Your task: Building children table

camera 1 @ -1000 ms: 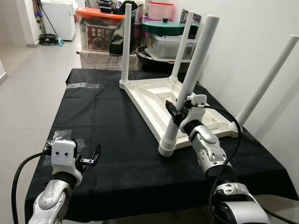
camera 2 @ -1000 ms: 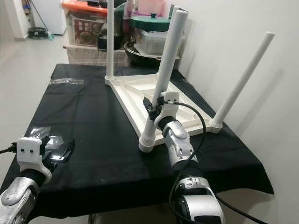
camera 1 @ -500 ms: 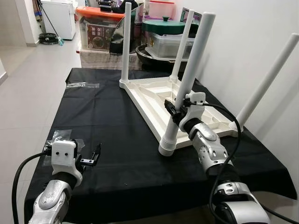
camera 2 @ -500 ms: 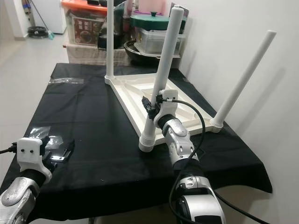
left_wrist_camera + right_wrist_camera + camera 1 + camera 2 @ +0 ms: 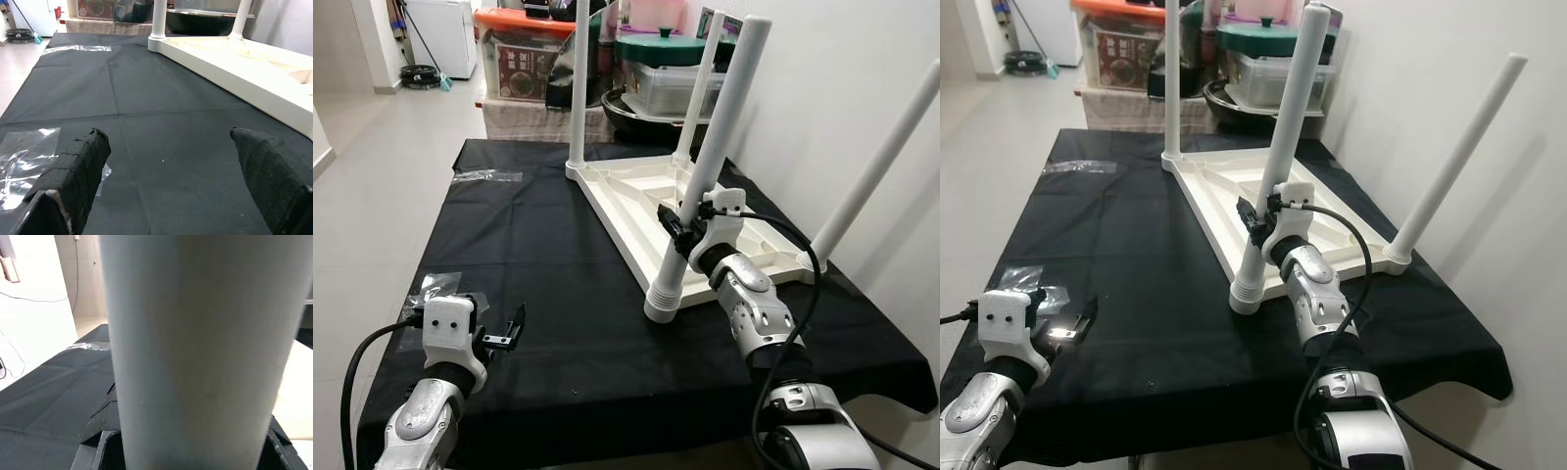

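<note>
A white children's table (image 5: 636,201) lies upside down on the black cloth (image 5: 538,255), its legs pointing up. My right gripper (image 5: 683,231) is shut on the near leg (image 5: 722,132), low down, a little above the ribbed foot where it meets the tabletop. That leg (image 5: 195,352) stands close before the right wrist camera, with the black pads on both sides of it. My left gripper (image 5: 510,328) hovers open just above the cloth at the front left. Nothing lies between its fingers (image 5: 73,178), and the table is well apart from them.
Two clear plastic bags lie on the cloth, one beside my left wrist (image 5: 435,287) and one at the far left (image 5: 487,177). Storage boxes and pots (image 5: 524,64) stand behind the table. A white wall (image 5: 862,59) runs along the right.
The view has shifted slightly. My right gripper stays shut on the near leg, which now stands a touch more upright. The left gripper has not moved.
</note>
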